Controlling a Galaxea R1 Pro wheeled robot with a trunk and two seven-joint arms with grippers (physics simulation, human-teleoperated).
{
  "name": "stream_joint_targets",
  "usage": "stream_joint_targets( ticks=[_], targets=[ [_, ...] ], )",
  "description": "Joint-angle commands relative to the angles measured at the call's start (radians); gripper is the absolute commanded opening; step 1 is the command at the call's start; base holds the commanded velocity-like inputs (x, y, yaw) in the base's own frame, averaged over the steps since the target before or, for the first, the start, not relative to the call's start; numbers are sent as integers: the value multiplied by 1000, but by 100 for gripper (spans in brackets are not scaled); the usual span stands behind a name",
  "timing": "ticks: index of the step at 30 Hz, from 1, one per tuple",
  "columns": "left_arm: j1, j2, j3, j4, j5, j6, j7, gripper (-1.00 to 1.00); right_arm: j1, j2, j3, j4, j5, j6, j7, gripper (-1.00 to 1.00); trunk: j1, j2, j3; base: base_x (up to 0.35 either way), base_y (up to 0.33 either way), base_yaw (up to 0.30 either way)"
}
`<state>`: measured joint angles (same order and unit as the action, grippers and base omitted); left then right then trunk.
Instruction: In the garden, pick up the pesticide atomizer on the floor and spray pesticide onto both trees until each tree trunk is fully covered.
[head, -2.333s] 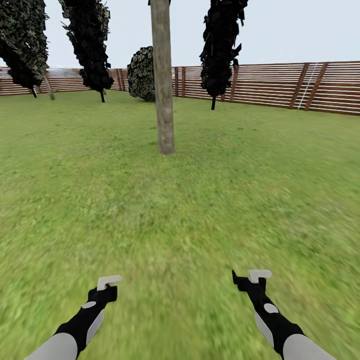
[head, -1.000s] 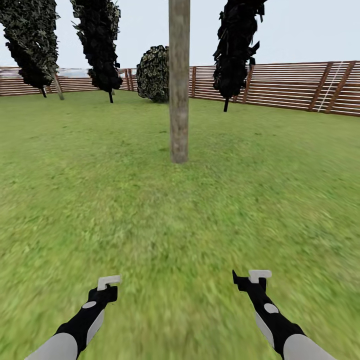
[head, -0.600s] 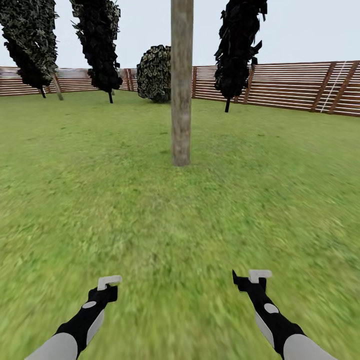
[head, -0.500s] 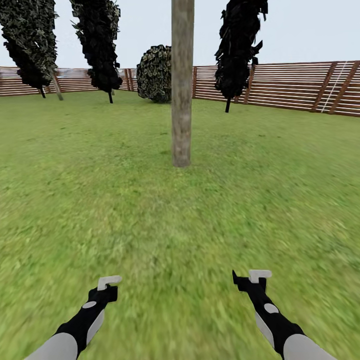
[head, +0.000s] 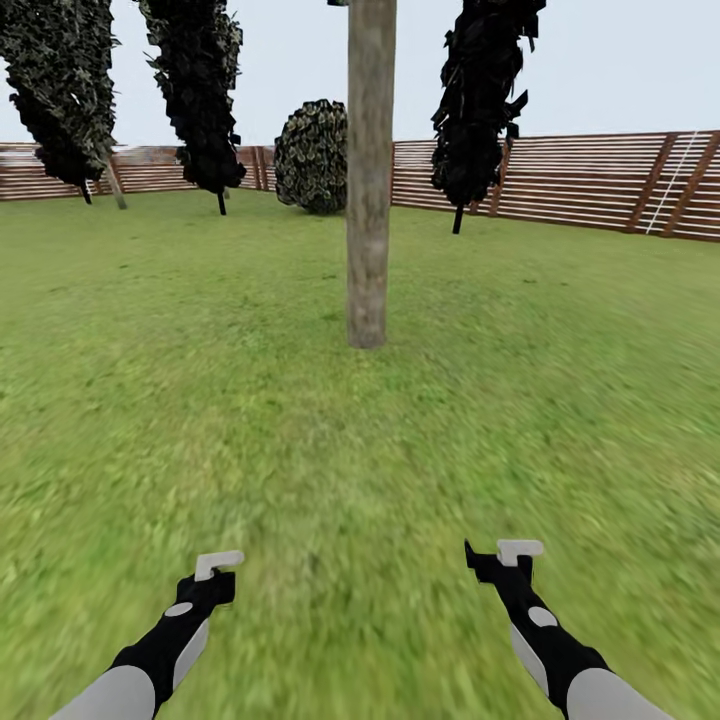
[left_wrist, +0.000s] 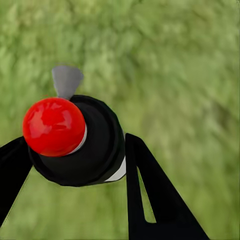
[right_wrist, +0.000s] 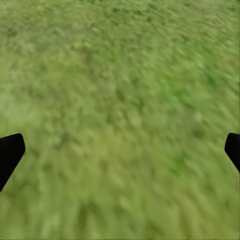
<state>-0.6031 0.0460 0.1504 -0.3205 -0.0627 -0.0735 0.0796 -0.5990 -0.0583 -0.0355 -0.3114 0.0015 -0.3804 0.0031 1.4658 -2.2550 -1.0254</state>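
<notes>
a: left tool (head: 218, 563) first. what has it got?

b: in the left wrist view its two black fingers (left_wrist: 150, 200) sit close against a small round black item with a red cap and a grey nozzle. i take that for the pesticide atomizer (left_wrist: 97, 145), gripped and hanging above the floor (head: 350, 450).

a: and the right tool (head: 519, 548)?

b: spread wide, nothing in it, just grass beneath.

a: how would the atomizer handle?

b: probably light and rigid. the smooth round body might twist in the grip, so hold it around the middle, leaving nozzle and cap free.

a: counts?

b: two tools, one atomizer, one thick pale tree trunk (head: 368, 180) straight ahead and well apart from the tools. farther off are several dark-leaved trees and a round bush (head: 314, 155) before the fence (head: 580, 180). i cannot tell which is the second one to spray.
</notes>
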Motion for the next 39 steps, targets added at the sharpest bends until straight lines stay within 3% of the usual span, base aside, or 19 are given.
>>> stream_joint_targets(
  ticks=[1, 32, 39],
  targets=[
    [0, 0, 0, 0, 0, 0, 0, -100, 0, 0, 0, 0, 0, 0, 0, 100, 0, 0, 1, 334, 80, 0],
    [0, 0, 0, 0, 1, 1, 0, -100, 0, 0, 0, 0, 0, 0, 0, 100, 0, 0, 4, 336, 35, 0],
    [0, 0, 0, 0, 4, 1, 0, -100, 0, 0, 0, 0, 0, 0, 0, 100, 0, 0, 4, 338, 0, -130]
  ],
)
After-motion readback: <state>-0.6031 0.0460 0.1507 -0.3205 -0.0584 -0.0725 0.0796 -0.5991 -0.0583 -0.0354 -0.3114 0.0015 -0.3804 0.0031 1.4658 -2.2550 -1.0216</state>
